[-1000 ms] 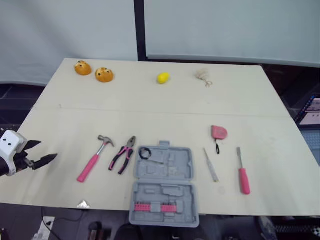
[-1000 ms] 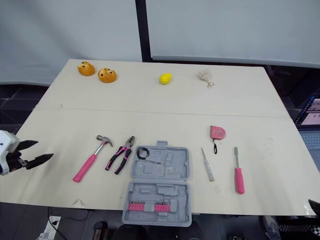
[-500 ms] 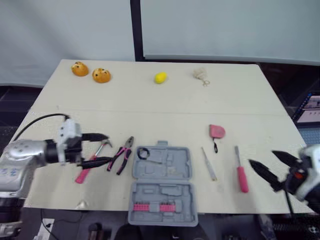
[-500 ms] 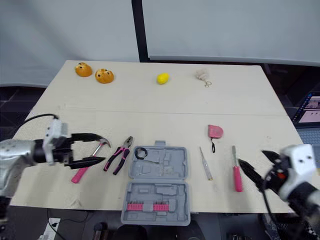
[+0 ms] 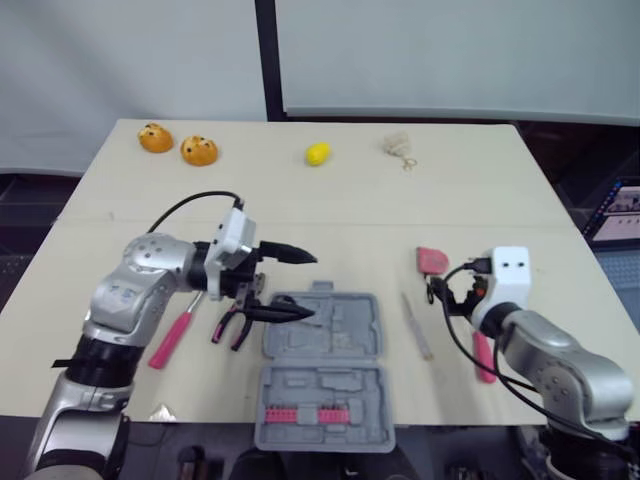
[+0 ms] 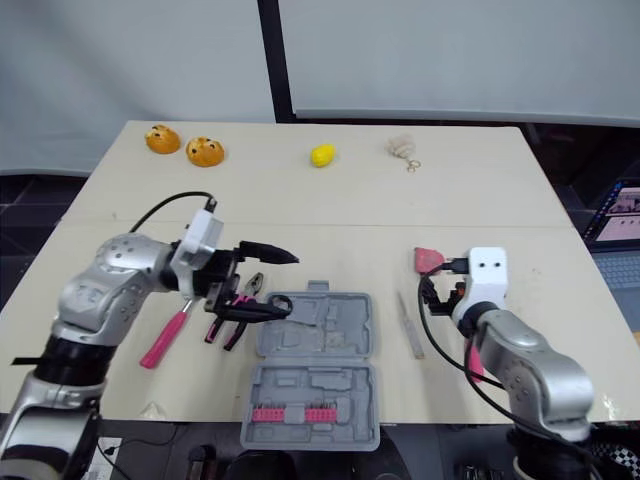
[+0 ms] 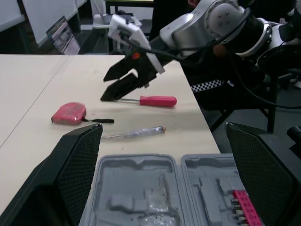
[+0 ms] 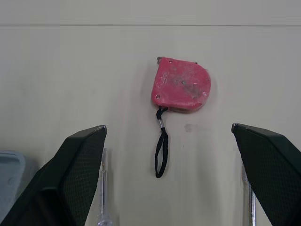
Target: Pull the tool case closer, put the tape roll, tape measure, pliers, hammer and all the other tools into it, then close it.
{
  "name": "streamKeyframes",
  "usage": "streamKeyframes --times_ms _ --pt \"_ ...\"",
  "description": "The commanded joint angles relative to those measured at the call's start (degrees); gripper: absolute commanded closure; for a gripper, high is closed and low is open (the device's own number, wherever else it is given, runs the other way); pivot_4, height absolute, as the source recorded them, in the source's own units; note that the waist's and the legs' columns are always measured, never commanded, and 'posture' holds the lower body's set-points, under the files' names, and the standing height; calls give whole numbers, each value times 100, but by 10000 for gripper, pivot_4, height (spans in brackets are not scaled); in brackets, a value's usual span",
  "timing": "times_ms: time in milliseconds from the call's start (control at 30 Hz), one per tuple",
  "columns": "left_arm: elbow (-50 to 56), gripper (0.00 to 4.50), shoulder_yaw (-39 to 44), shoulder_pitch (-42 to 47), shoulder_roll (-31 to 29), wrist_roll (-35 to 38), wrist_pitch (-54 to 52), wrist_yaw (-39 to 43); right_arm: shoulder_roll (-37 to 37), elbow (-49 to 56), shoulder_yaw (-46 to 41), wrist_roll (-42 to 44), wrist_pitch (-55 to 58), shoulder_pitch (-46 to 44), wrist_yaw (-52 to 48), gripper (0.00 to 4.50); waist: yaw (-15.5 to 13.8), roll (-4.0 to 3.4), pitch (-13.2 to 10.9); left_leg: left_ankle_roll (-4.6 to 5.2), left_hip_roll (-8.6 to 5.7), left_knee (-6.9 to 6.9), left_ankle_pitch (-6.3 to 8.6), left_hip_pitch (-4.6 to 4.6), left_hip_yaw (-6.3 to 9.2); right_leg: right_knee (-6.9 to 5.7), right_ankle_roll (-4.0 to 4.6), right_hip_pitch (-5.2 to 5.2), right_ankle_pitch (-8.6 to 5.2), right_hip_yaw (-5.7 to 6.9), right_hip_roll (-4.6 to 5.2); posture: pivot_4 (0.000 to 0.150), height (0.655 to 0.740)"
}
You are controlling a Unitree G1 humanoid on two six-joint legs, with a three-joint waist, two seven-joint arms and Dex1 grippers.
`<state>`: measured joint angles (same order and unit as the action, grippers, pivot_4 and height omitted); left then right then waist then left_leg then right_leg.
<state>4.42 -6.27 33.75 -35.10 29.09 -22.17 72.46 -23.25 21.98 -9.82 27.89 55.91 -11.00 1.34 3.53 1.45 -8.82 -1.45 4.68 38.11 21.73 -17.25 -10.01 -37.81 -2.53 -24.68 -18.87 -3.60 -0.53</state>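
Note:
The grey tool case (image 5: pixel 323 372) lies open at the table's front edge, a row of pink bits in its near half. My left gripper (image 5: pixel 312 287) is open and hovers over the case's far left corner, where the black tape roll (image 6: pixel 278 300) lies. The pliers (image 5: pixel 234 326) and the pink-handled hammer (image 5: pixel 172 336) lie left of the case. To its right are a thin tester screwdriver (image 5: pixel 416 327) and a pink screwdriver (image 7: pixel 150 100). My right gripper (image 7: pixel 104 88) is open, just short of the pink tape measure (image 8: pixel 181 85), its fingers either side of the strap.
Along the table's (image 5: pixel 330 215) far edge sit two orange buns (image 5: pixel 155 137) (image 5: pixel 198 150), a lemon (image 5: pixel 318 153) and a beige tuft with a ring (image 5: pixel 400 146). The case's near half overhangs the front edge.
Both arms have swung in over the table. The left gripper moved right from the hammer to the case's far left corner. The right gripper moved left to the tape measure.

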Motion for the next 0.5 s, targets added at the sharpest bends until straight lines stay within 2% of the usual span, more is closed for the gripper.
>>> streamKeyframes --times_ms 33,200,233,267,333,500 --pt "-145 382 -33 164 111 -97 213 45 13 -389 163 -363 -364 -194 -142 0 9 -2 -2 -1 1 0 0 0 0 -1 0 0 0 -1 0 1500 7400" --pt "-259 382 -83 190 232 -201 371 47 174 -1103 345 -709 -766 -427 -260 0 34 -3 -2 -2 2 1 -3 0 0 -5 0 -3 0 -1 0 1500 7400" --pt "-270 0 -87 190 252 -222 394 42 227 -1205 349 -738 -820 -469 -285 5020 39 -4 -2 -2 2 -1 -3 -1 0 -5 0 -3 0 -1 0 1500 7400" --pt "-274 0 -86 188 269 -241 409 36 277 -1289 358 -767 -871 -509 -316 7410 45 -4 -3 -2 2 0 -3 -1 0 -5 0 -4 0 -1 1 1500 7400" --pt "-277 0 -86 181 300 -273 432 17 388 -1486 376 -828 -963 -593 -354 16774 62 -5 -3 -2 3 0 -4 -2 0 -6 0 -5 0 0 1 1500 7400" --pt "-260 0 -92 180 351 -312 459 -39 542 -1856 430 -1002 -1174 -726 -449 16774 121 -7 -4 -3 4 -1 -4 -2 1 -7 0 -5 0 0 2 1500 7400"
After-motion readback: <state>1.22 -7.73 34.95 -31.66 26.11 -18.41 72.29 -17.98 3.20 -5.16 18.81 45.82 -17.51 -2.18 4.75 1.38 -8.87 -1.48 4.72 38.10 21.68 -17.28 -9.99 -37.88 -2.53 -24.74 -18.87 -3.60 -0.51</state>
